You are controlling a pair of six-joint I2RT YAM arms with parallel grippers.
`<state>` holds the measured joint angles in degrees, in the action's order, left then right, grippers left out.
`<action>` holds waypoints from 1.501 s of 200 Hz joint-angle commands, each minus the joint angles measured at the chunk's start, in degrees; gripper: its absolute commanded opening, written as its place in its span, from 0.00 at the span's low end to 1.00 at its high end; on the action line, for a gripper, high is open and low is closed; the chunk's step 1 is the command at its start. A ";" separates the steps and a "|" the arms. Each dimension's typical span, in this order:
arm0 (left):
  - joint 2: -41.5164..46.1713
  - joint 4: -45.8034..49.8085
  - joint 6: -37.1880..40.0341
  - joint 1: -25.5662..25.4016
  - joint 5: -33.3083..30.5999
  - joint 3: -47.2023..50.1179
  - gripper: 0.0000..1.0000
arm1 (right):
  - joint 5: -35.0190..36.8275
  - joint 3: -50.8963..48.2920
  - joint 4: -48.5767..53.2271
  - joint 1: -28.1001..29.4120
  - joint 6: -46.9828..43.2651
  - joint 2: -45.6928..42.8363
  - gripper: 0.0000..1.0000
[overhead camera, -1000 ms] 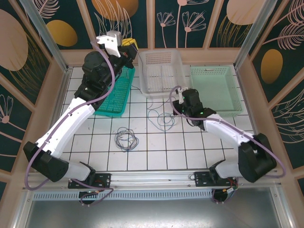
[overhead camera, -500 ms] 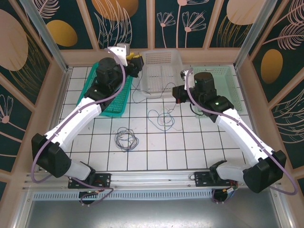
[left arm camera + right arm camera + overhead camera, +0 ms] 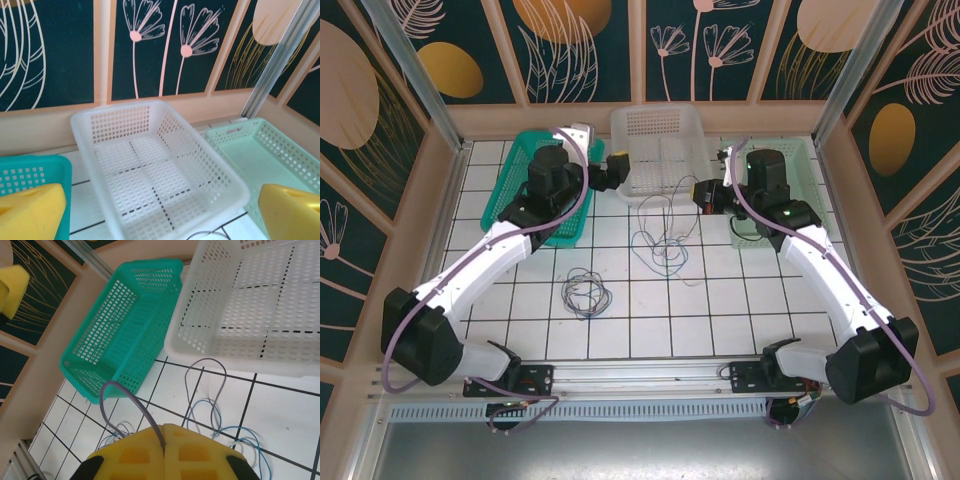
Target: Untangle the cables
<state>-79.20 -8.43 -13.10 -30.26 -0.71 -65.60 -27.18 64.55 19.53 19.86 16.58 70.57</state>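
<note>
- White basket (image 3: pixel 658 113) stands at the far edge of the surface (image 3: pixel 730 305). The left claw (image 3: pixel 610 171) has come down beside it and sprung wide open, holding nothing.
- Right claw (image 3: pixel 705 195) is closed on a grey strand (image 3: pixel 117 390) and has risen, drawing it out.
- Cables (image 3: pixel 660 242) remain tangled mid-surface, with a separate coil (image 3: pixel 586 294) nearer.

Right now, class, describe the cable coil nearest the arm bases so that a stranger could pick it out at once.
Start at the tiled table and find the white basket at its far edge. Come toward the arm bases, left of centre, to the coil. Unlike the loose tangle sprawling by the basket, it is a tight round bundle lying alone.
</note>
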 commanded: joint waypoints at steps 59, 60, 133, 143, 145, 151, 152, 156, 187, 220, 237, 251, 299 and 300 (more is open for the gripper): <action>4.81 0.08 3.17 -8.24 4.25 8.36 0.94 | -1.40 2.87 -1.94 -0.19 1.81 -2.05 0.00; 4.78 0.08 3.13 -8.46 4.37 8.46 0.93 | -1.40 2.86 -1.95 -0.18 1.85 -2.08 0.00; 5.35 -2.31 -1.19 -14.68 5.84 19.23 0.72 | 0.46 3.47 -1.38 -1.23 2.12 -2.58 0.00; 6.19 -3.29 -1.70 -15.13 5.57 20.22 0.71 | 0.79 3.60 -1.59 -1.37 2.47 -2.64 0.00; 6.39 -3.51 -1.67 -15.28 5.55 20.40 0.71 | 0.81 3.59 -1.60 -1.39 2.53 -2.70 0.00; 6.75 -4.01 -1.73 -15.82 5.46 20.75 0.70 | 0.90 3.72 -1.83 -1.40 2.78 -2.67 0.00; 6.81 -4.08 -1.69 -15.94 5.46 20.81 0.70 | 0.90 3.73 -1.89 -1.40 2.81 -2.69 0.00; 6.89 -4.26 -1.62 -16.37 5.49 20.88 0.70 | 0.98 3.78 -2.07 -1.37 3.05 -2.71 0.00; 4.51 -4.91 -1.54 -21.36 6.46 19.99 0.68 | 1.38 4.11 -3.16 -1.40 4.41 -2.72 0.00; -1.66 -8.75 -3.91 -24.69 6.08 19.66 0.65 | 0.40 4.24 -3.82 -1.35 5.38 -3.22 0.00; -3.84 -9.58 -3.87 -25.07 2.61 18.72 0.65 | -0.12 4.59 -3.64 -1.40 5.39 -3.42 0.00; -4.81 -11.29 -3.10 -25.11 0.32 18.49 0.65 | -0.91 4.66 -3.61 -1.34 5.48 -3.61 0.00; -8.41 -15.36 -0.21 -25.09 -3.59 17.32 0.67 | -2.18 4.19 -3.71 -1.38 6.07 -4.93 0.00; -8.51 -15.42 -0.14 -25.10 -3.59 17.25 0.67 | -2.22 4.22 -3.66 -1.39 6.04 -4.97 0.00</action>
<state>-85.65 -18.68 -15.31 -55.20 -1.56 -45.93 -27.49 67.16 17.80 18.79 21.61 67.83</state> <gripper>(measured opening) 0.667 0.052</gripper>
